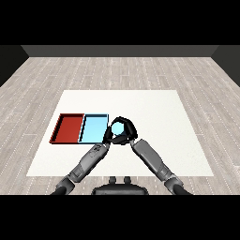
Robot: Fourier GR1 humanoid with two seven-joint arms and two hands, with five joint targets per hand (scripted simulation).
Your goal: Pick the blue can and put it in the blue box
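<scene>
The blue can (118,130) is held just above the table, right of the light blue tray (93,129) and close to its right rim. My right hand (130,128) is curled round the can, its fingers arching over the top and down the left side. My left hand (108,136) sits directly left of the can, near the blue tray's near right corner, with relaxed fingers and holding nothing. Much of the can is hidden by the black fingers.
The red tray (69,127) lies against the blue tray's left side. Both trays sit on the left half of the white table (159,117). Both forearms meet near the table's middle front.
</scene>
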